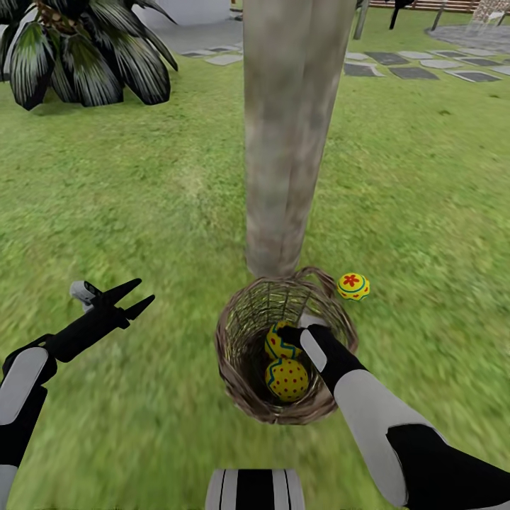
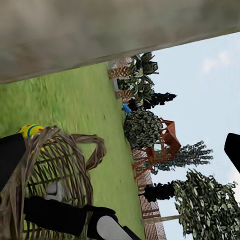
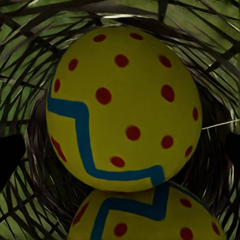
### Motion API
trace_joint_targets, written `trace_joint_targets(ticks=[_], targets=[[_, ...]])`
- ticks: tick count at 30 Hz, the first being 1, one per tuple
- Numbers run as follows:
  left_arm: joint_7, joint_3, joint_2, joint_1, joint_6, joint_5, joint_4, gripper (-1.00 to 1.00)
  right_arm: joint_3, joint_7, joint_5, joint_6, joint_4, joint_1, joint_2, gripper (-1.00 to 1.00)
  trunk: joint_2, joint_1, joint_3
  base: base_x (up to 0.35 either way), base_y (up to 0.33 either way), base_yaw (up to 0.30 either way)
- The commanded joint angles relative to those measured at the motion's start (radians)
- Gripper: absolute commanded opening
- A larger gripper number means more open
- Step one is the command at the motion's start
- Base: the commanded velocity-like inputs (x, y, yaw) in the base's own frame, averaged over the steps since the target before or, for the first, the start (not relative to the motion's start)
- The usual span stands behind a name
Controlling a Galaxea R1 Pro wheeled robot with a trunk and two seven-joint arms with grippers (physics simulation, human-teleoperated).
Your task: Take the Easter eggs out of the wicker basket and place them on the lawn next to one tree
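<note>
The right gripper (image 1: 287, 334) reaches into the wicker basket (image 1: 241, 333) with open jaws around the upper of two eggs (image 1: 280, 343), while the left gripper (image 1: 134, 297) waits open over the lawn (image 1: 142, 198) and a third egg (image 1: 353, 286) lies beside the tree (image 1: 287, 142).

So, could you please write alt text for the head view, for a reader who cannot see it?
The right gripper reaches into the wicker basket holding two Easter eggs, at the foot of the tree. A third egg lies on the lawn beside the trunk.
</note>
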Motion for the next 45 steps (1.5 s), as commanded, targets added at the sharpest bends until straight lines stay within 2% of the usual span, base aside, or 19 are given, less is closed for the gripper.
trace_joint_targets(ticks=[1,5,24,25,29,30,45], targets=[[-0.003,0.001,0.0,-0.001,0.005,0.0,0.0,1.0,0.004,-0.008,-0.01,0.004,-0.002,0.0,0.0,1.0,-0.001,0.0,-0.005,0.0,0.0,0.0],[-0.003,0.001,0.0,-0.001,0.005,0.001,0.0,1.0,0.004,-0.01,-0.01,0.004,-0.002,0.0,0.0,1.0,-0.001,0.002,-0.02,0.0,0.0,0.0],[-0.003,0.0,0.0,-0.001,0.005,0.001,0.002,1.0,0.006,-0.005,-0.01,0.002,-0.005,0.0,0.001,1.0,-0.002,0.003,-0.028,0.0,0.0,0.0],[-0.003,0.0,0.0,-0.001,0.005,0.001,0.002,1.0,0.009,-0.004,-0.01,0.002,-0.006,0.0,0.001,1.0,-0.002,0.003,-0.028,0.0,0.0,0.0],[-0.003,-0.001,0.0,-0.001,0.005,0.001,0.002,1.0,0.069,-0.006,-0.01,-0.002,-0.018,0.0,0.0,1.0,-0.002,0.003,-0.028,0.0,0.0,0.0],[-0.003,-0.001,0.0,-0.001,0.005,0.001,0.002,1.0,0.074,-0.006,-0.01,-0.002,-0.021,0.0,0.0,1.0,-0.002,0.003,-0.028,0.0,0.0,0.0],[-0.002,-0.001,-0.001,-0.001,0.005,0.001,0.002,1.0,0.082,-0.007,-0.01,-0.001,-0.031,0.0,-0.002,1.0,-0.003,0.005,-0.047,0.0,0.0,0.0]])
